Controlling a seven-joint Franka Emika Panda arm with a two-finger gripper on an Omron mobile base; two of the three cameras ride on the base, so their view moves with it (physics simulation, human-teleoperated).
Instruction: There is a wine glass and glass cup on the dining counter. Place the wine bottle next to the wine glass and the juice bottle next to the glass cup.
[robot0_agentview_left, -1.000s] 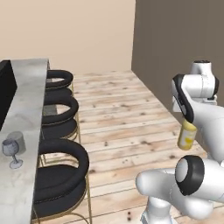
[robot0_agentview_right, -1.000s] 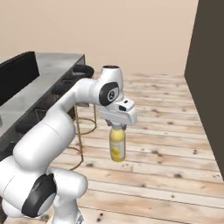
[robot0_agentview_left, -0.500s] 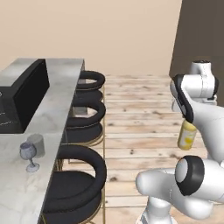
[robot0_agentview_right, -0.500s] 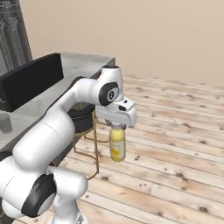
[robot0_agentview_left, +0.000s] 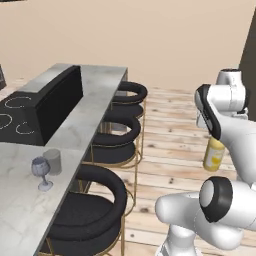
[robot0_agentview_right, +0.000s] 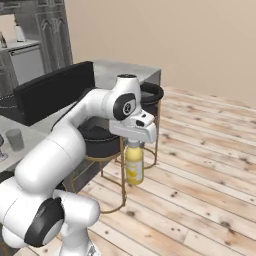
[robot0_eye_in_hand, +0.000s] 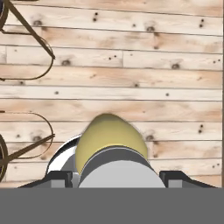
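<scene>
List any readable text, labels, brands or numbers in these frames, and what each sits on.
None readable.
Yellow translucent juice bottle, hanging neck-up from the gripper above the plank floor: pale label with a printed graphic, no readable text.
Clear stemmed wine glass and grey stemless tumbler on the grey-white marble dining counter: plain.
Black cooktop: white burner rings, no characters.

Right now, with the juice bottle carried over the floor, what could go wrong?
The juice bottle hangs from the gripper by its neck over bare wood floor; a slip would likely drop it. The wine glass and glass cup stand close together, so setting the bottle down could knock either. The stools crowd the counter edge.
</scene>
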